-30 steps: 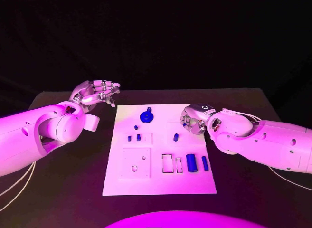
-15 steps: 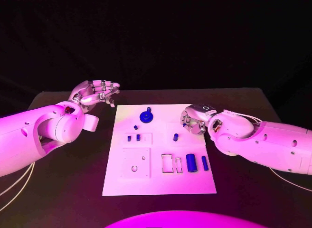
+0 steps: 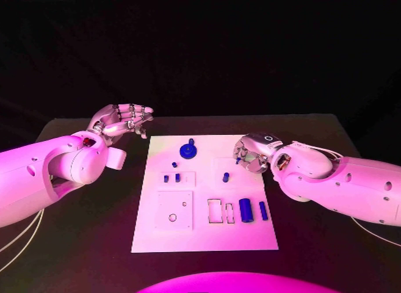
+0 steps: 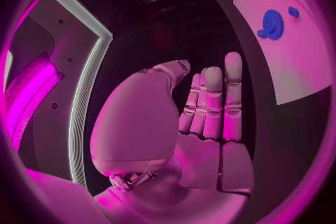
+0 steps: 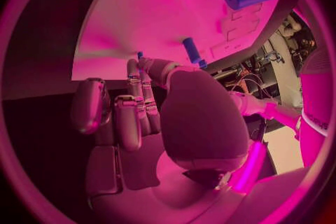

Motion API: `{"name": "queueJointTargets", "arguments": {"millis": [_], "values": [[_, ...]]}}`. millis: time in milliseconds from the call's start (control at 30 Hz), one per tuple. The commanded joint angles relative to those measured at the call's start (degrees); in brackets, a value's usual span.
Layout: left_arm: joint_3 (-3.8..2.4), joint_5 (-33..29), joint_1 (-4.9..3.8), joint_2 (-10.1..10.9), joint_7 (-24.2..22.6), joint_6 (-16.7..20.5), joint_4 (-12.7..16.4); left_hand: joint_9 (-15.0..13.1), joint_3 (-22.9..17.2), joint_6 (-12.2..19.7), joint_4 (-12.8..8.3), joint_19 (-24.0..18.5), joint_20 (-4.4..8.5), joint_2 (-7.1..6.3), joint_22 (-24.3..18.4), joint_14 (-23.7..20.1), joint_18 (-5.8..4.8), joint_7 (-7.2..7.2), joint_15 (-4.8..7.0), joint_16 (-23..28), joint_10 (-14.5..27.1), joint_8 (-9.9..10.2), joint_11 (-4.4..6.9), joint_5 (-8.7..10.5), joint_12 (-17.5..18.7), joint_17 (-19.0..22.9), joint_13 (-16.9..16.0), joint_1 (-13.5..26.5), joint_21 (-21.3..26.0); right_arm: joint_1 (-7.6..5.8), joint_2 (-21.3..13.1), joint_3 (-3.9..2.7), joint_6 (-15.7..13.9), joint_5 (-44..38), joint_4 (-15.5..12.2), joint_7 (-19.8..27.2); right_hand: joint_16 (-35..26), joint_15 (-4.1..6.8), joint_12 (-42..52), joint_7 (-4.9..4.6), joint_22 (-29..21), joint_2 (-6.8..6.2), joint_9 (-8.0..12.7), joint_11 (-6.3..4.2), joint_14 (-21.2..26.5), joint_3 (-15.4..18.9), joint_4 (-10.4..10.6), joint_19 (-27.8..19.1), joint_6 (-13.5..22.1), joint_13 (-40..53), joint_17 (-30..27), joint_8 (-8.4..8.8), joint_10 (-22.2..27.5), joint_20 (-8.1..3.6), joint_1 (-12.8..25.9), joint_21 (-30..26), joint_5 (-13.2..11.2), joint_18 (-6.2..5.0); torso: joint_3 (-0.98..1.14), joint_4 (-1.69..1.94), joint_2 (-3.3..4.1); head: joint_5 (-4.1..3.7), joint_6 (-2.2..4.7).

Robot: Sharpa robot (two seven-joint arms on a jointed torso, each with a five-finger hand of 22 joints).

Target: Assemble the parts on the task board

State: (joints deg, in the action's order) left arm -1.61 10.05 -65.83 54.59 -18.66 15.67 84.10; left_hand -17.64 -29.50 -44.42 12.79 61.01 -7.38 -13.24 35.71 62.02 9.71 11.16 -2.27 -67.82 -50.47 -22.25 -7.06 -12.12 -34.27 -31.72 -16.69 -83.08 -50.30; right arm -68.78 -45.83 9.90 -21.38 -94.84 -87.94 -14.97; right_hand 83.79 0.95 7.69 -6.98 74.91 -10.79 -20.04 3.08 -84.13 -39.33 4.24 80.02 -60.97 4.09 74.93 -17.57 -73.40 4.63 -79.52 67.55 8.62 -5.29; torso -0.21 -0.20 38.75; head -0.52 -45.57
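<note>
The white task board lies mid-table. On it are a blue gear, a small blue piece, two small pieces in a frame, a short peg, a thick blue cylinder and a thin bar. My right hand hovers over the board's far right edge, fingers curled, with a tiny blue part at its fingertips. The left hand is raised left of the board, holding nothing, its fingers straight. The left wrist view shows the gear too.
Two empty slots sit beside the thick cylinder, and a square panel with a small hole lies at the board's near left. Black table surrounds the board on all sides.
The right hand has turned slightly and shifted a little to the right over the board's edge. The left hand and the parts on the board have stayed put.
</note>
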Motion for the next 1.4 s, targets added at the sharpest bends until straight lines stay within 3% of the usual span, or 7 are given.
{"name": "queueJointTargets", "arguments": {"millis": [33,367,533,667,800,1000,1400], "values": [[-0.06,0.26,-0.07,-0.01,-0.17,-0.12,0.02,0.06,-0.08,0.41,-0.31,0.13,-0.27,-0.06,-0.08,-0.09,0.84,0.01,-0.27,0.11,0.36,0.08,0.05,-0.01,0.30,0.08,0.08,-0.37,0.33,-0.35,-0.54,-0.07,-0.51,0.13,-1.12,0.58,0.42,0.33,0.22,-0.01,3.14,0.37,-0.16,-0.05,-3.25,-0.27,-0.31,0.53,-0.43,0.03,0.90,-0.24,-0.71,0.01,0.19,0.22,-0.09,0.50,-0.04,0.01,0.01,-0.14,0.23],[-0.06,0.26,-0.07,-0.06,-0.16,-0.18,0.04,0.31,-0.06,1.26,-0.35,0.18,-0.38,-0.09,-0.16,-0.14,0.84,0.19,-0.40,0.06,0.65,0.36,-0.10,-0.02,0.21,0.17,0.26,-0.39,0.43,-1.52,-2.15,-0.22,-0.69,0.20,-5.72,0.28,0.43,0.34,0.08,-0.01,3.22,0.36,-0.30,-0.05,-3.25,-0.49,-0.53,0.56,-0.39,0.03,0.88,-0.30,-0.80,0.00,0.33,0.30,0.04,0.52,-0.19,-0.04,-0.11,0.01,0.61],[-0.06,0.26,-0.08,-0.25,-0.13,-0.26,0.07,0.35,-0.08,1.36,-0.39,0.19,-0.39,-0.08,-0.17,-0.14,0.84,0.21,-0.41,0.05,0.68,0.39,-0.11,-0.03,0.19,0.18,0.28,-0.46,0.44,-1.75,-1.91,-0.25,-0.57,0.18,-8.79,0.28,0.43,0.34,0.08,-0.01,3.22,0.36,-0.30,-0.05,-3.25,-0.49,-0.53,0.56,-0.39,0.03,0.88,-0.30,-0.80,0.00,0.33,0.30,0.04,0.52,-0.24,0.01,-0.24,1.12,0.80],[-0.06,0.27,-0.08,-0.45,0.01,-0.35,0.05,0.38,-0.12,1.44,-0.46,0.21,-0.40,-0.05,-0.18,-0.15,0.85,0.22,-0.41,0.04,0.70,0.40,-0.11,-0.04,0.14,0.20,0.31,-0.55,0.45,-1.77,-0.67,-0.25,-0.30,0.10,-10.77,0.51,0.48,0.33,-0.02,-0.01,3.26,0.33,-0.41,-0.05,-3.27,-0.60,-0.66,0.56,-0.38,0.04,0.98,-0.34,-0.88,0.00,0.47,0.33,0.03,0.52,-0.31,0.21,-0.45,1.94,0.47],[-0.05,0.28,-0.08,-0.71,0.06,-0.39,-0.06,0.54,-0.15,1.83,-0.60,0.25,-0.44,-0.09,-0.21,-0.17,0.85,0.33,-0.45,0.00,0.78,0.54,-0.19,-0.03,0.04,0.24,0.38,-0.70,0.47,-1.63,1.49,-0.26,0.04,0.13,-12.01,0.98,0.45,0.33,-0.08,-0.03,3.20,0.30,-0.46,-0.05,-3.25,-0.65,-0.72,0.50,-0.36,0.04,0.89,-0.36,-0.91,0.00,0.57,0.18,-0.02,0.49,-0.40,0.20,-0.57,3.42,0.15],[-0.05,0.28,-0.08,-1.24,0.14,-0.54,-0.18,0.57,-0.15,1.88,-0.61,0.25,-0.44,-0.09,-0.21,-0.17,0.86,0.34,-0.46,0.00,0.79,0.56,-0.20,-0.03,0.03,0.25,0.39,-0.72,0.47,-1.04,5.27,-0.19,0.91,0.29,-12.35,1.64,0.44,0.33,-0.11,-0.03,3.12,0.31,-0.49,-0.04,-3.24,-0.68,-0.76,0.43,-0.34,0.04,0.86,-0.37,-0.92,0.00,0.59,0.02,-0.02,0.45,-0.57,0.19,-0.52,5.00,-0.13],[-0.04,0.28,-0.10,-1.94,0.43,-0.77,-0.16,0.62,-0.15,1.97,-0.65,0.27,-0.46,-0.11,-0.22,-0.18,0.86,0.36,-0.48,-0.02,0.82,0.58,-0.22,-0.02,-0.01,0.26,0.42,-0.75,0.48,1.95,9.95,0.33,1.43,0.46,-9.78,2.89,0.36,0.33,-0.24,-0.07,3.03,0.35,-0.57,-0.02,-3.20,-0.82,-0.91,0.33,-0.25,0.03,0.65,-0.37,-0.92,0.00,0.67,-0.20,0.07,0.40,-0.45,0.20,-0.38,7.00,-0.95]]}}
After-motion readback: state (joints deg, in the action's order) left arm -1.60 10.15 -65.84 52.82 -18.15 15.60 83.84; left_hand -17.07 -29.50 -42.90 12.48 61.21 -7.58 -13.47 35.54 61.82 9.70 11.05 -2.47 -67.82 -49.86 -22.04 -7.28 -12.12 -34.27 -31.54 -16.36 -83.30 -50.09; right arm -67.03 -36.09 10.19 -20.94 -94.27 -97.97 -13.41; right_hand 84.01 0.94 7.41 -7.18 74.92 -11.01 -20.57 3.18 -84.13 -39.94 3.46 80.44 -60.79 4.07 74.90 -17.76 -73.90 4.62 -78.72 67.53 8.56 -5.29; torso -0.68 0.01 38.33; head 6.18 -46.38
